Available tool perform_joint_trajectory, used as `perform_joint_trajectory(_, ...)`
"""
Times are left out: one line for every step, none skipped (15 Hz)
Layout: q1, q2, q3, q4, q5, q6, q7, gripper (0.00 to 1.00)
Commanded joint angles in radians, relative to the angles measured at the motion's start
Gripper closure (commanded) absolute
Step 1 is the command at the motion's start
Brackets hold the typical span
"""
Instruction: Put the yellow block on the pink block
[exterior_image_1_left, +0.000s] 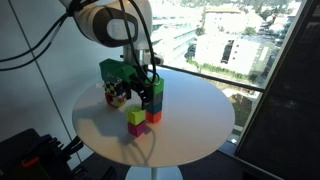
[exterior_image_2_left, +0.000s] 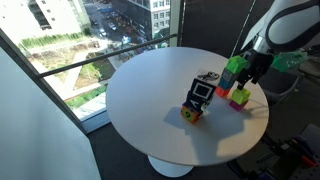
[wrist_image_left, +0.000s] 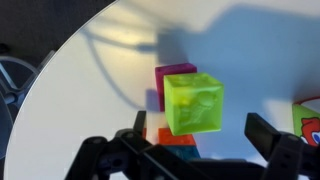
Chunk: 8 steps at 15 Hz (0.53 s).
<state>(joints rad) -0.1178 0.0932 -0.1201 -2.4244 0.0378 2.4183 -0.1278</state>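
Observation:
The yellow block (wrist_image_left: 193, 103) is a lime-yellow cube that sits on the pink block (wrist_image_left: 174, 72). Both show small in both exterior views, yellow (exterior_image_1_left: 136, 117) over pink (exterior_image_1_left: 135, 129), and yellow (exterior_image_2_left: 240, 96) over pink (exterior_image_2_left: 238, 104). My gripper (wrist_image_left: 198, 120) is open just above them. Its two fingers stand apart on either side of the yellow block and do not touch it. The gripper also shows in both exterior views (exterior_image_1_left: 149, 88) (exterior_image_2_left: 247, 80). An orange-red cube (wrist_image_left: 175, 136) of the tall stack lies close beside the pink block.
The tall stack (exterior_image_1_left: 157, 102), with green on top and red at its foot, stands right next to the two blocks. A multicoloured toy cube (exterior_image_1_left: 112, 88) sits behind. A dark patterned cube (exterior_image_2_left: 200, 92) stands mid-table. The round white table (exterior_image_2_left: 150, 110) stands by a window rail.

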Motion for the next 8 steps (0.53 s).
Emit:
perform_joint_trajectory(-0.013, -0.025, 0.003, 0.014, 0.033, -0.059, -0.053, 0.0)
perform_joint_trajectory(-0.013, -0.031, 0.002, 0.016, 0.033, -0.073, -0.052, 0.0)
perform_joint_trajectory(-0.013, -0.036, 0.002, 0.018, 0.036, -0.088, -0.057, 0.0)
perform_joint_trajectory(-0.012, -0.045, 0.001, 0.02, 0.033, -0.105, -0.053, 0.0)
perform_joint_trajectory(-0.01, -0.054, 0.001, 0.022, 0.027, -0.121, -0.049, 0.0)
perform_joint_trajectory(-0.008, -0.065, 0.0, 0.023, 0.017, -0.139, -0.039, 0.0)
perform_joint_trajectory(-0.006, -0.077, -0.001, 0.024, 0.008, -0.154, -0.03, 0.0)
perform_joint_trajectory(-0.005, -0.089, -0.001, 0.023, 0.0, -0.167, -0.023, 0.0)
